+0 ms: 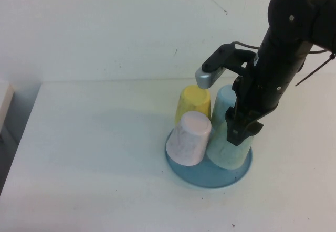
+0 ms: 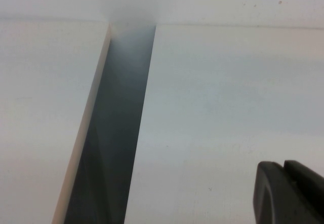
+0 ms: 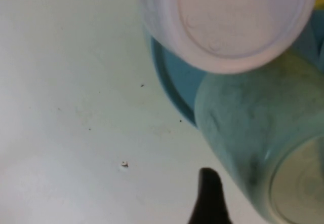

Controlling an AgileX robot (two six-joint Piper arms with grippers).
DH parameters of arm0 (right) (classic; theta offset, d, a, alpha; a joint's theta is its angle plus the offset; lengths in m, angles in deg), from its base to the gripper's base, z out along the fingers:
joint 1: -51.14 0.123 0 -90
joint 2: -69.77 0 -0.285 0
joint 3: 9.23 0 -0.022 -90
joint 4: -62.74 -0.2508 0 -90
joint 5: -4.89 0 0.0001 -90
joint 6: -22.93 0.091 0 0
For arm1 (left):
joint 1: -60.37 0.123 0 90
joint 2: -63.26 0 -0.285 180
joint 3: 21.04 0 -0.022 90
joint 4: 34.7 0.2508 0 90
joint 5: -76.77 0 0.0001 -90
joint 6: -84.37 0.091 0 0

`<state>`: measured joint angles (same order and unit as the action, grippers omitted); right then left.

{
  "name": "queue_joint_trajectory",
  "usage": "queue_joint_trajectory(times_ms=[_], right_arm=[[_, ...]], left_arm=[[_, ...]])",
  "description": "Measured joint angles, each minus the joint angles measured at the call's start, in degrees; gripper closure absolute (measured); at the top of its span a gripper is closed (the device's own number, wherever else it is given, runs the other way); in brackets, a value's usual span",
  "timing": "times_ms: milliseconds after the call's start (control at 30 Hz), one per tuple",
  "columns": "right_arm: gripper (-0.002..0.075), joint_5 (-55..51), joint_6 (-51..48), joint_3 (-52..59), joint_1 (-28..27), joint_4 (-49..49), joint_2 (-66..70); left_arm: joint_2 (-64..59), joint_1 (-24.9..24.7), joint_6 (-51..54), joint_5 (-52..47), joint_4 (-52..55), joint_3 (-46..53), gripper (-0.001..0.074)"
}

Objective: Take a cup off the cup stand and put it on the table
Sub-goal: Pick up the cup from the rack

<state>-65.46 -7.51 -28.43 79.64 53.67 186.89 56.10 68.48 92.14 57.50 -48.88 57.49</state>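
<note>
The high and right wrist views show the right gripper [image 1: 239,129] against the cup [image 1: 227,148] on the cup stand [image 1: 210,175], its jaws' state unreadable; the left gripper [image 2: 291,193] appears solely in its wrist view, unreadable too.
</note>
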Motion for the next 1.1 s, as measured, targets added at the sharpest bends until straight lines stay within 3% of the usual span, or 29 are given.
queue_joint_trajectory(times_ms=[367, 667, 1100], right_arm=[[0.0236, 0.0, 0.0, -1.8, 0.97, 1.06, 0.25], [0.0087, 0.0, -0.31, -1.93, 1.01, 2.26, -0.44], [0.0073, 0.0, 0.15, -1.93, 0.9, 4.29, 2.12]], left_arm=[[0.0, 0.0, 0.0, 0.0, 0.0, 0.0, 0.0738], [0.0, 0.0, 0.0, 0.0, 0.0, 0.0, 0.0738], [0.0, 0.0, 0.0, 0.0, 0.0, 0.0, 0.0738]])
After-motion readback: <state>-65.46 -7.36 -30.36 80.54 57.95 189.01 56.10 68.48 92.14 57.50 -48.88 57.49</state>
